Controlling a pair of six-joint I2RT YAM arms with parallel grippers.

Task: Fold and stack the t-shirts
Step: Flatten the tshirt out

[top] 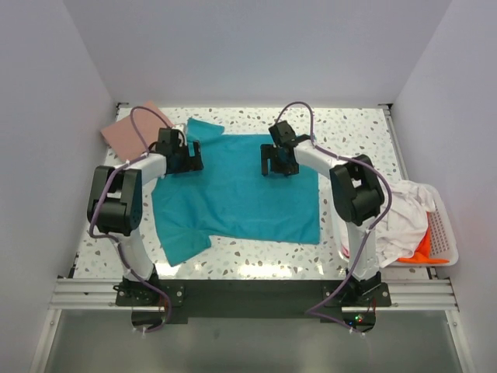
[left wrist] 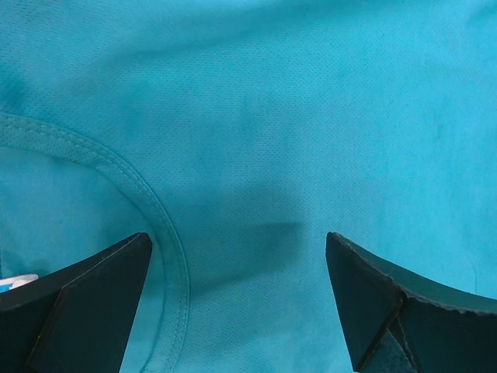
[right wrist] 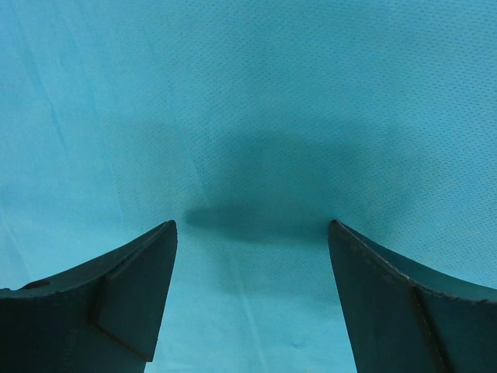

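A teal t-shirt (top: 233, 194) lies spread flat on the speckled table (top: 349, 124), one sleeve toward the back left and one toward the front left. My left gripper (top: 190, 158) hovers open just over its left back part; the left wrist view shows teal cloth (left wrist: 311, 116) with the curved neck seam (left wrist: 116, 167) and nothing between the jaws (left wrist: 239, 249). My right gripper (top: 278, 163) stands open low over the shirt's right back part, only smooth teal cloth (right wrist: 248, 93) under its jaws (right wrist: 252, 229). A dusty pink t-shirt (top: 128, 132) lies folded at the back left.
A white slotted basket (top: 443, 233) stands at the table's right edge, with a crumpled white shirt (top: 404, 217) spilling over it and an orange one (top: 427, 250) below. White walls close in the back and both sides.
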